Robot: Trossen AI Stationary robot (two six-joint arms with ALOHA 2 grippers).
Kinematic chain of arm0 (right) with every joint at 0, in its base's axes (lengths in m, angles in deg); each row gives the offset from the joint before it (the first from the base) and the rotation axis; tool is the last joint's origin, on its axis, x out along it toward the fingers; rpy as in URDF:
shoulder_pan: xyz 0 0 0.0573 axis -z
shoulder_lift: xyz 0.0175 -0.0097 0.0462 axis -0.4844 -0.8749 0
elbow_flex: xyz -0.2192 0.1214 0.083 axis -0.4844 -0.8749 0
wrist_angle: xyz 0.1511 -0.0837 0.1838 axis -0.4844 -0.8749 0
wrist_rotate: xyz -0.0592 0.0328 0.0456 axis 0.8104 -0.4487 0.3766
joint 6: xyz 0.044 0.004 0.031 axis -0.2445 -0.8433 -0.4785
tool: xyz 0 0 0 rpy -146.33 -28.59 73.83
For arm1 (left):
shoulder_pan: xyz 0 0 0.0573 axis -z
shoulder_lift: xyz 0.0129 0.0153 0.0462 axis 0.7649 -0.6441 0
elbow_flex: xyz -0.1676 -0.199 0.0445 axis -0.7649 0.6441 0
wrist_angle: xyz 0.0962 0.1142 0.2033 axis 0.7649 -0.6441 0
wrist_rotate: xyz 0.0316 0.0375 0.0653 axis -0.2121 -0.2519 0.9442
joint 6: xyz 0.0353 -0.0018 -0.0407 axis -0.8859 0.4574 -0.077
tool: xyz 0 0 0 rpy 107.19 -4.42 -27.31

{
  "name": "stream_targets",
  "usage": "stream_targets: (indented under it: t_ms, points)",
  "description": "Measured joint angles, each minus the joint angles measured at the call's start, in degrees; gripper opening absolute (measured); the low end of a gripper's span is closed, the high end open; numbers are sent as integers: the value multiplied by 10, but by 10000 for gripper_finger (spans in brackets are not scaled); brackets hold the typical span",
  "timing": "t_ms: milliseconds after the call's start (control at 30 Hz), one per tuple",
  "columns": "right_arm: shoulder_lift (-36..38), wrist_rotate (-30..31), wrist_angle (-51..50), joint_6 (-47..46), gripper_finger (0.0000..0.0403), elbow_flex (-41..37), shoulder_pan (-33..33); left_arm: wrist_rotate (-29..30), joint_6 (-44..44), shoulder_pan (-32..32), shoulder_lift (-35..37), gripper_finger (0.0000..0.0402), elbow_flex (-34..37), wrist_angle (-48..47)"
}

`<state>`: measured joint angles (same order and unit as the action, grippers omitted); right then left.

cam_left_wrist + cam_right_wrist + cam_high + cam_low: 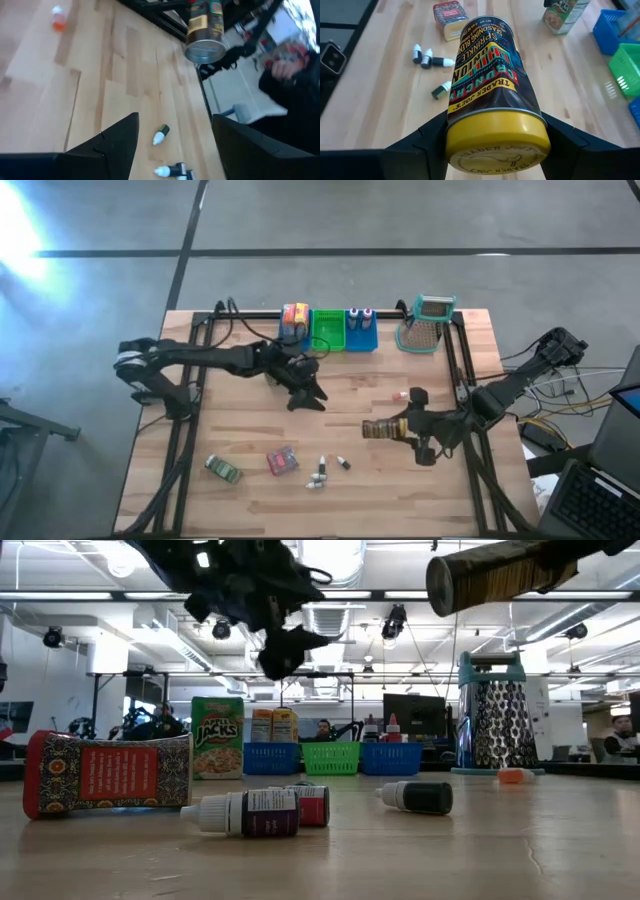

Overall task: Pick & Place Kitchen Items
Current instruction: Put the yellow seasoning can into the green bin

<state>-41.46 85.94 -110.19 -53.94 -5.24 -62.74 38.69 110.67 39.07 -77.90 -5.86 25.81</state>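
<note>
Your right claw (495, 132) grips a cylindrical seasoning can (490, 75) with a yellow cap and printed label, held sideways in the air above the counter (380, 490); the low view shows it clear of the wood, which the high view can't confirm. Your left claw (172, 145) hangs open and empty over mid-counter. The low view shows the small bottles (250, 812) lying on their sides beside a red packet (105, 775), with the woven-look plastic bins (330, 757) and metal grater (495, 715) behind.
</note>
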Motion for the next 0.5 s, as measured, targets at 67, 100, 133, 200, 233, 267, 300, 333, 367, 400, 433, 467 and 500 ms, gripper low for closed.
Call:
stream_targets:
  t_ms: [67,100,133,200,233,267,300,333,367,400,433,467,500]
  points:
    - [0,-14,0,3,225,6,14,-3,-39,10,-12,257,-18,-1]
    - [0,-21,-1,5,229,8,21,-4,-61,17,-16,257,-26,-1]
    - [0,-30,0,6,234,10,28,-4,-87,25,-21,257,-34,-3]
    - [0,-49,-1,7,241,12,43,6,-136,41,-27,257,-53,-16]
    - [0,-64,-1,7,242,13,51,20,-158,50,-28,257,-63,-26]
    - [0,-80,0,7,241,14,60,37,-182,58,-29,257,-75,-39]
    - [0,-95,0,6,239,14,67,51,-206,65,-30,257,-85,-49]
    - [0,-109,0,6,234,14,72,57,-217,72,-31,257,-94,-57]
    - [0,-119,0,6,229,14,77,57,-219,76,-33,257,-103,-57]
    - [0,-126,0,5,225,14,80,58,-216,80,-34,257,-111,-57]
    - [0,-133,0,5,222,14,82,59,-210,81,-37,257,-120,-56]
    - [0,-138,0,5,222,14,83,60,-205,82,-39,257,-129,-56]
    - [0,-139,0,5,222,14,83,66,-203,82,-42,259,-138,-56]
